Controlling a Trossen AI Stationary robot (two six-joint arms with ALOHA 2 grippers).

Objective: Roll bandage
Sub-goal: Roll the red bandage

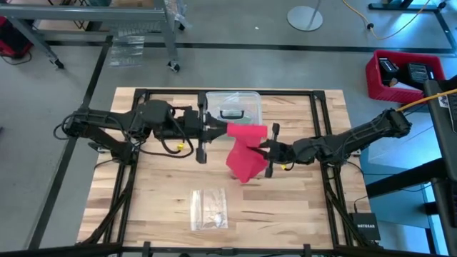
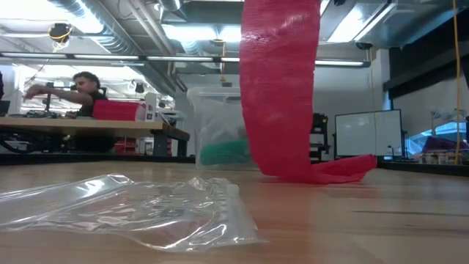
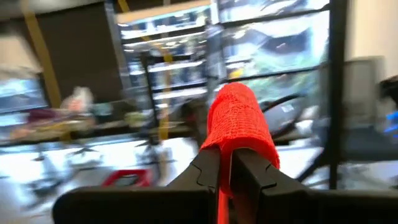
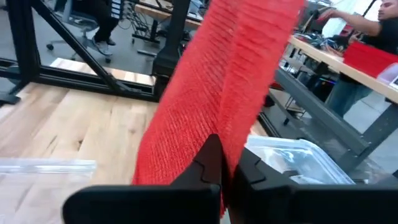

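Nearest me on the bench, well short of either arm's fingers, lies a small clear plastic bag, flat and untouched; it seems to have no part in this step. Beyond it, both arms meet over the middle of the bench with the bandage strung between them. The right gripper has its fingers pinched tight on the loose red strip partway along, so the band hangs from that grip in a broad curtain and its tail drags and folds on the wood just below. I'd judge this hold is there to keep the strip taut and feeding straight. The left gripper, facing the right one from close by, has its fingers clamped narrow on the wound end, where the fabric already forms a short red cylinder lying level just past the fingertips. Gripped that way, a turn of the wrist should wind more strip on. Much of the band is not yet rolled, so the task looks early to middling. Just behind the left fingers sits a clear plastic box with a black handle. Far off in the room, a person works at another table.
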